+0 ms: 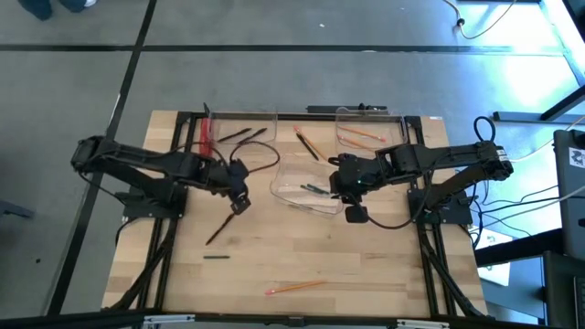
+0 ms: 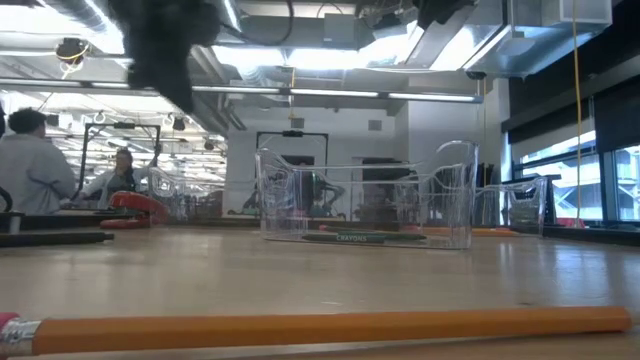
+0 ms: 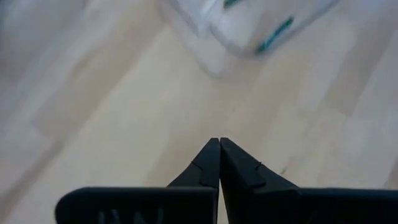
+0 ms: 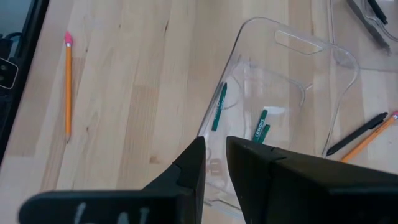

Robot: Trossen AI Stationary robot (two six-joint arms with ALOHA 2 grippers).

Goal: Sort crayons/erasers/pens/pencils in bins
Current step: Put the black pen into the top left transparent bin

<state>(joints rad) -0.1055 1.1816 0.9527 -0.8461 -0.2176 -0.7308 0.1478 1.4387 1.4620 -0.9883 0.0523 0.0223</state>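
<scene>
The middle bin (image 1: 285,174) lies askew on the table and holds dark-green crayons (image 4: 219,106). The left bin (image 1: 260,117) holds black pens, and the right bin (image 1: 393,119) holds orange pencils. A black pen (image 1: 222,227) lies on the table just near of my left gripper (image 1: 239,203), which is shut, empty and raised (image 3: 219,144). My right gripper (image 1: 355,214) hangs above the middle bin's right corner. Its fingers stand a narrow gap apart with nothing between them (image 4: 214,146). A crayon (image 1: 217,257) and a pencil (image 1: 294,287) lie nearer the front edge.
A pencil and a pen (image 1: 307,143) lie on the table between the far bins, and they also show in the right wrist view (image 4: 360,134). A red object (image 1: 206,137) lies by the left bin. The front pencil fills the low view's foreground (image 2: 320,328). People sit in the room behind.
</scene>
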